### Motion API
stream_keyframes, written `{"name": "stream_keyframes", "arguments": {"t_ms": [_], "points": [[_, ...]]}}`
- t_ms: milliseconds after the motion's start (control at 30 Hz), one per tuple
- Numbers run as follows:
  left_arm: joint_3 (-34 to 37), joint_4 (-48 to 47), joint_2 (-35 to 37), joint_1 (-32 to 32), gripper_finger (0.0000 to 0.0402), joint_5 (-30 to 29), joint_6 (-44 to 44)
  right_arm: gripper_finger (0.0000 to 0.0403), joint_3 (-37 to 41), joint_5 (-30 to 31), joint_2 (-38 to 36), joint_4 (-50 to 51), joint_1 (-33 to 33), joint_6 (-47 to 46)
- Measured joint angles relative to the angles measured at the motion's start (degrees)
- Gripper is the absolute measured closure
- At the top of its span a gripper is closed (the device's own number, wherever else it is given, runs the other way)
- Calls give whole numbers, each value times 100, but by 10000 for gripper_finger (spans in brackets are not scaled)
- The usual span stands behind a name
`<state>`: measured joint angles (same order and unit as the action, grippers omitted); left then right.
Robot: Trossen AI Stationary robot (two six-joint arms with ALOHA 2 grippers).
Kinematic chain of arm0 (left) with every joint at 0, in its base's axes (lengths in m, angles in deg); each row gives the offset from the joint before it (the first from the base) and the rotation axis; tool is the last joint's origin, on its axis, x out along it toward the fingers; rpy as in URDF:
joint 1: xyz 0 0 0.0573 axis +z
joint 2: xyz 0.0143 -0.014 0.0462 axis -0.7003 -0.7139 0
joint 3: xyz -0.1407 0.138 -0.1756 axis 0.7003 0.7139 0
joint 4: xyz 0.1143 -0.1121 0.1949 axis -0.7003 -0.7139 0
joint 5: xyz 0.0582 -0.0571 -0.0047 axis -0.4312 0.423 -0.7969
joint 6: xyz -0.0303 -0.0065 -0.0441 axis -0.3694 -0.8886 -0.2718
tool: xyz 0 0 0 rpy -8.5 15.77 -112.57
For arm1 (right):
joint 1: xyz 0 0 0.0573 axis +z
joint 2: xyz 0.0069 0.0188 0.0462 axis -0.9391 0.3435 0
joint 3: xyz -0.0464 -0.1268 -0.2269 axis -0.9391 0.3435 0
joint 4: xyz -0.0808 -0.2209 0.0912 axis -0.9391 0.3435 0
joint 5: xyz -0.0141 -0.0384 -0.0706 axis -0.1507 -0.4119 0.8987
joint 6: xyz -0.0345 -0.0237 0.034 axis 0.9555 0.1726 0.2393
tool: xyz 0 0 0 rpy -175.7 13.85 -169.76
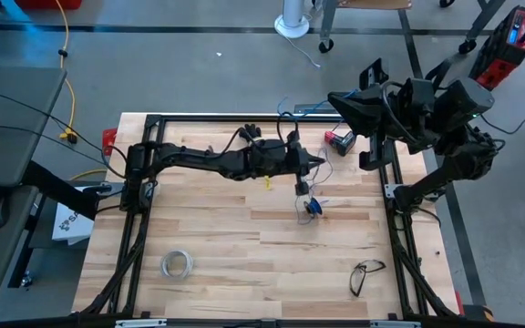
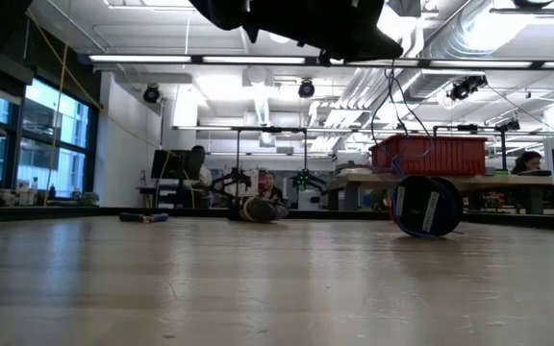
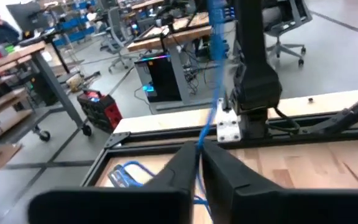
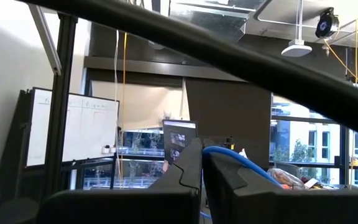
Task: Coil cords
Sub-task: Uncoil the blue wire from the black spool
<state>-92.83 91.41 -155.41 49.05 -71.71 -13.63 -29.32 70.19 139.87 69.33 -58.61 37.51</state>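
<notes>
Two arms show in the high view. The left tool (image 1: 320,164) reaches to mid-tabletop (image 1: 244,237), and just beside its tip lies the spool (image 1: 313,207), with the thin wire (image 1: 301,189) running up from it towards the fingers. The right tool (image 1: 343,100) is folded back near the far right corner, above a red-and-black box (image 1: 339,139). A whitish ring (image 1: 177,264) and a pair of spectacles (image 1: 365,273) lie well apart, nearer the front edge.

In the low view the spool (image 2: 427,206) stands on its edge on the tabletop (image 2: 258,288), apart from both arms.

In the left wrist view the left tool (image 3: 199,163) has its fingers pressed together, pinching the bluish wire (image 3: 215,106), which runs taut away from the tips.

In the right wrist view the right tool (image 4: 202,163) is pressed together too; a blue cable (image 4: 241,160) curves just past its tips, but I cannot tell whether it is held.

To my mind, the step in hand is drawing the wire so it can be wound. It would go best by keeping the pinch firm but the pull gentle, since so thin a wire may slip or snap, and the spool on its edge may roll if tugged sideways.

No brand, label or writing is legible in any view.
</notes>
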Motion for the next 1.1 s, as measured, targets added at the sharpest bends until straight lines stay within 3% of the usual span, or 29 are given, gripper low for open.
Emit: {"name": "stream_keyframes", "arguments": {"t_ms": [200,333,467,600,667,867,1000,1100], "points": [[-247,-552,54,72,399,-6,-351,403,0,34,0,0,0,-160],[-450,-1325,493,26,400,516,-618,385,0,976,-18,282,1,-743],[-468,-2184,1165,-105,401,781,-578,327,0,1813,-75,1294,-3,-1032],[-452,-3132,1865,-260,401,748,-437,251,0,2668,-85,2483,-3,-1435],[-456,-3367,2228,-331,401,600,-434,220,2,2810,-85,3043,-6,-1608],[-452,-3554,2914,-406,401,151,-537,188,2,3423,-99,4564,-3,-2334],[-469,-3546,3103,-349,401,12,-650,187,0,3189,-129,5489,-6,-3049],[-451,-3539,3088,-340,401,88,-691,187,2,2465,-121,6308,-3,-3716]]}}
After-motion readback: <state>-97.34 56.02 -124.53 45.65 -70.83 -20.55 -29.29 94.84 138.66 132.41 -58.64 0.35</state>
